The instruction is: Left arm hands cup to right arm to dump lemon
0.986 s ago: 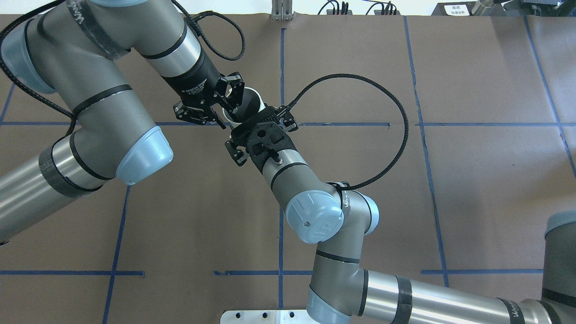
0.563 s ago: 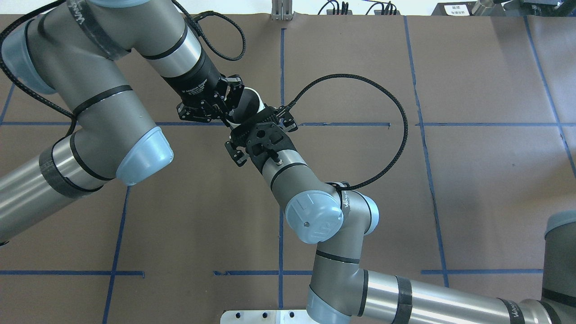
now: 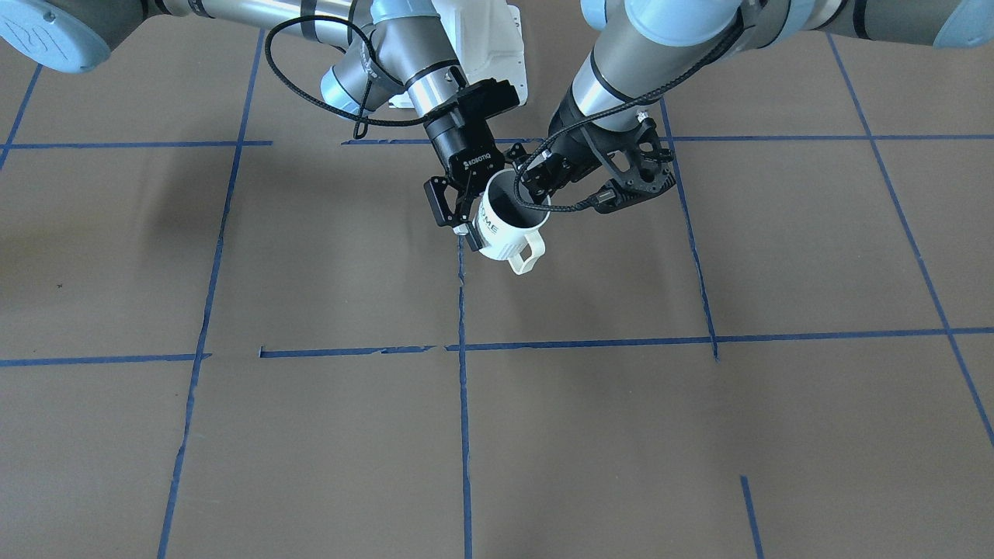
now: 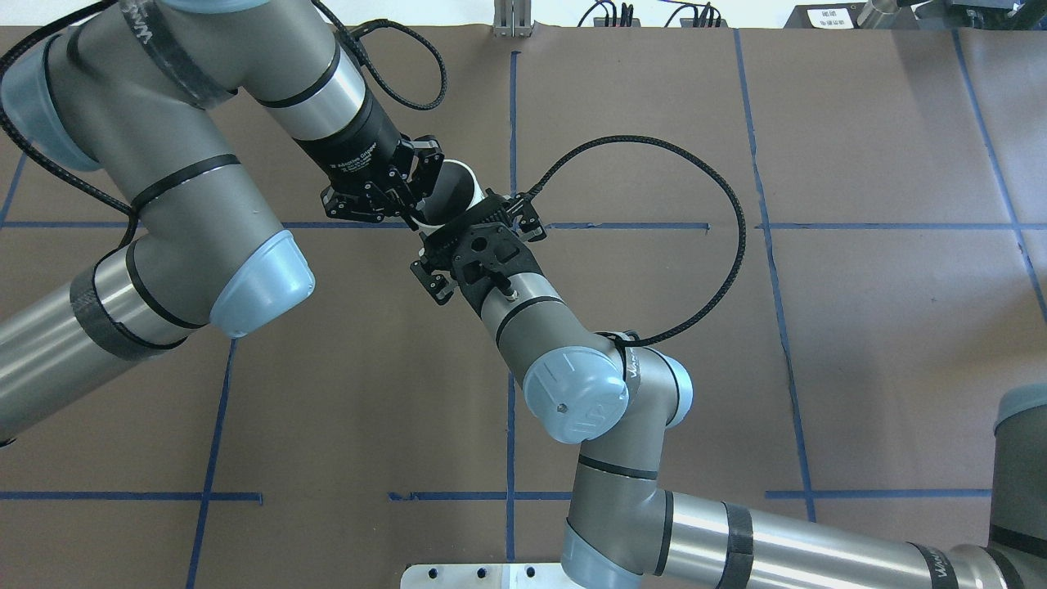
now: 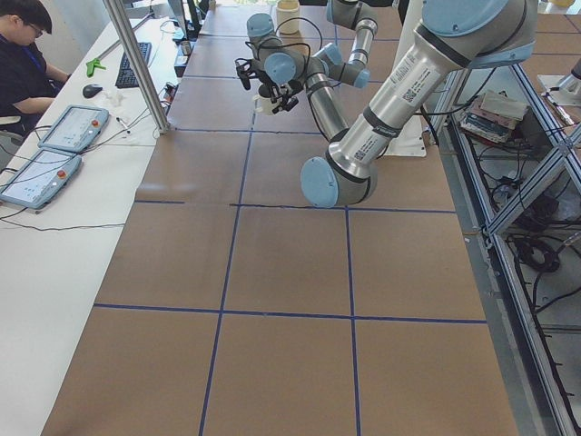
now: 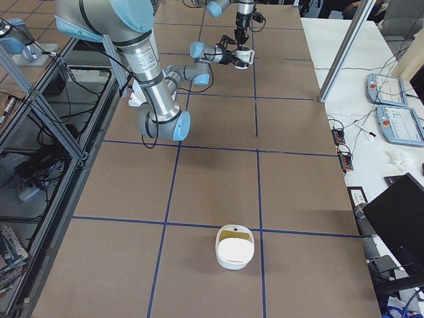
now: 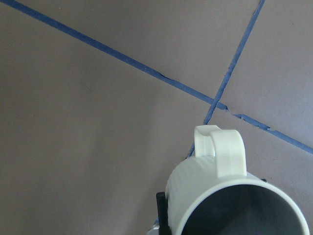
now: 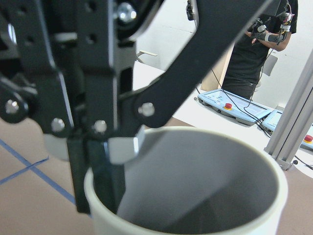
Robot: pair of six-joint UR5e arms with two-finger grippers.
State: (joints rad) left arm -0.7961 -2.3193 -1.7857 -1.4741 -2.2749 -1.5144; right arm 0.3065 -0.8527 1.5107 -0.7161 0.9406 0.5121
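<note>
The white smooth cup [image 3: 506, 230] with black lettering and a cream handle is between both arms near the table's middle. My left gripper [image 3: 536, 189] is shut on its rim, one finger inside and one outside. My right gripper [image 3: 488, 208] comes in level from the side, open at the cup's body. In the overhead view the cup [image 4: 469, 185] sits between the left gripper [image 4: 417, 209] and the right gripper [image 4: 466, 214]. The wrist views show the cup's grey inside [image 7: 244, 210] [image 8: 205, 181]. The lemon is hidden.
A white bowl [image 6: 233, 247] stands at the table's end on my right, far from the arms. Blue tape lines [image 3: 460, 435] divide the brown table. An operator [image 5: 23, 50] sits at a side desk with tablets [image 5: 73, 127].
My left gripper's fingers have closed in on the cup's rim. The right arm has shifted slightly.
</note>
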